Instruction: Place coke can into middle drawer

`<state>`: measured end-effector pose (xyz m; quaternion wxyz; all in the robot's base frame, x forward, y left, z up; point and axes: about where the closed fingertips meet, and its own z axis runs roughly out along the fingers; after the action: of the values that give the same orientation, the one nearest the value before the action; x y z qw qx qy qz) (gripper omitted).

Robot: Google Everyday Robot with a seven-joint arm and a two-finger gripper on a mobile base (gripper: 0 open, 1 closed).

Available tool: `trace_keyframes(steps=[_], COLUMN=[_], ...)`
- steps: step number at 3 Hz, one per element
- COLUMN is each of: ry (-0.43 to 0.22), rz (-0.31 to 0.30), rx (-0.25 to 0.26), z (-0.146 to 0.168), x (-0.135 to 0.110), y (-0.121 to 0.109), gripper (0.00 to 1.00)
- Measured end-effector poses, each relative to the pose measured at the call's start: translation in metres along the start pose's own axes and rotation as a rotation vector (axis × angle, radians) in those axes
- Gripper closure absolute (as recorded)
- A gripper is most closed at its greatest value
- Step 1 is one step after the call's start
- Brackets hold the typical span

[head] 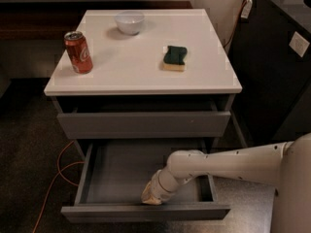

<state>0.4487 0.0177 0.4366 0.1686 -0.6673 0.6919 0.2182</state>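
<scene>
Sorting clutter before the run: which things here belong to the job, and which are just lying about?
Job: coke can on the cabinet top; open middle drawer; claw low inside it, at its front.
Lying about: white bowl; green sponge.

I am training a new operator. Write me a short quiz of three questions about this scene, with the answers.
1. True or false: the small red aluminium coke can lies in the open dark grey middle drawer.
2. Which thing stands farthest back on the white cabinet top? A) round white bowl B) green sponge C) coke can
3. Where is the robot's gripper?
Key: 1 false; 2 A; 3 low inside the middle drawer, near its front wall.
</scene>
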Motion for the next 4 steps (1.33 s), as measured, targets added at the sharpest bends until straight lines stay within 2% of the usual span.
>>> trace_keyframes(steps=[1,2,4], ry=[-0.03,-0.054,-0.068], rz=[-0.005,-0.003,0.002], rx=[-0.003,0.007,0.038], z=[-0.005,-0.011,-0.029], x=[-0.003,-0.004,-0.007], y=[0.016,0.019,0.003], gripper=[1.0,1.0,1.0])
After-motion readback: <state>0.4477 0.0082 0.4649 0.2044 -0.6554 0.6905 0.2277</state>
